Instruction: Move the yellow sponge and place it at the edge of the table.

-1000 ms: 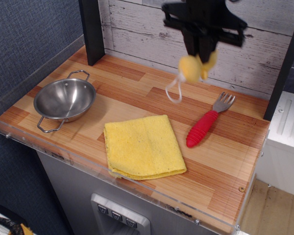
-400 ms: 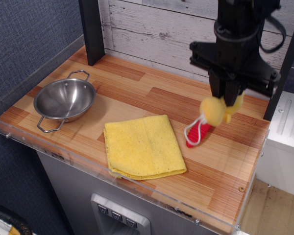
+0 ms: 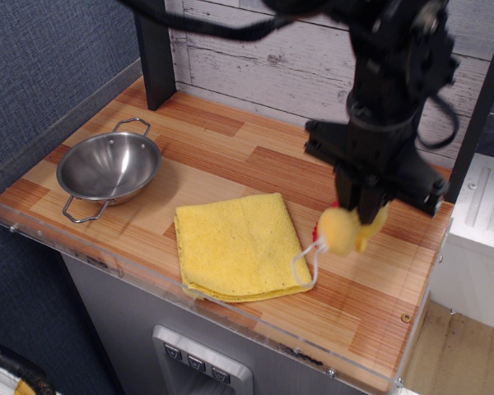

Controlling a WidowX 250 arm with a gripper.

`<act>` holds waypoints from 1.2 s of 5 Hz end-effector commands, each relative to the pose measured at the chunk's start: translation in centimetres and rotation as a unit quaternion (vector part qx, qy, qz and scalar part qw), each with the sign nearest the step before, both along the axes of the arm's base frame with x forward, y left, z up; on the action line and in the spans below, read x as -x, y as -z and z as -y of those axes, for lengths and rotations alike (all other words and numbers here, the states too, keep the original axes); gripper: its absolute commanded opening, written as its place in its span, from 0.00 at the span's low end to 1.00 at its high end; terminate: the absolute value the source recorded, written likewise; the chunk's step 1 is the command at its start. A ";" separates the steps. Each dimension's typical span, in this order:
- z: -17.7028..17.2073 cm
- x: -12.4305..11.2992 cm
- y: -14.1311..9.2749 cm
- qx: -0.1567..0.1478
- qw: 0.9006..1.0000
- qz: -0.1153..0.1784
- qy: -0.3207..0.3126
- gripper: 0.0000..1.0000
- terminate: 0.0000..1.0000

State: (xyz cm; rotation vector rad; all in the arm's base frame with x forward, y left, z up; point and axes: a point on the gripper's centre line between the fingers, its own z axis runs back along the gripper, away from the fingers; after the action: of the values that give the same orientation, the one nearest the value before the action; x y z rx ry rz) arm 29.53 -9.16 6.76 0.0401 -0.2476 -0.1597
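The yellow sponge (image 3: 347, 229), two small rounded blobs, hangs in my black gripper (image 3: 365, 211), which is shut on it. Its white string loop (image 3: 307, 262) dangles down to the left, over the right edge of the folded cloth. The sponge is held above the table (image 3: 370, 313), over its right front part, above where the red-handled fork lay. The table is wooden with light and reddish plank stripes and a clear acrylic rim. The arm hides most of the fork.
A large flat folded yellow cloth (image 3: 240, 245) lies at the front middle. A steel bowl with two handles (image 3: 109, 169) sits at the left. A black post (image 3: 154, 49) stands at the back left. A white plank wall is behind.
The gripper has carried the sponge from high at the back, right and down, then forward and lower toward the front right of the table. The fork is now covered by the arm.
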 end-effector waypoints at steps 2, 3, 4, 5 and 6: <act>1.1 1.4 2.5 0.005 1.000 -0.010 0.014 0.00 0.00; 1.1 1.6 3.0 0.001 1.000 -0.017 0.015 0.00 0.00; 1.1 1.6 3.2 0.005 1.000 -0.024 0.013 0.00 0.00; 0.9 1.4 2.7 0.000 1.000 -0.023 0.000 1.00 0.00; 0.8 1.2 2.4 -0.007 1.000 -0.021 -0.002 1.00 0.00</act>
State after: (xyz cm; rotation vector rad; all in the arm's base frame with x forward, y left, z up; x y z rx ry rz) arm 28.23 -10.19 2.82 0.0638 -0.1596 -0.1590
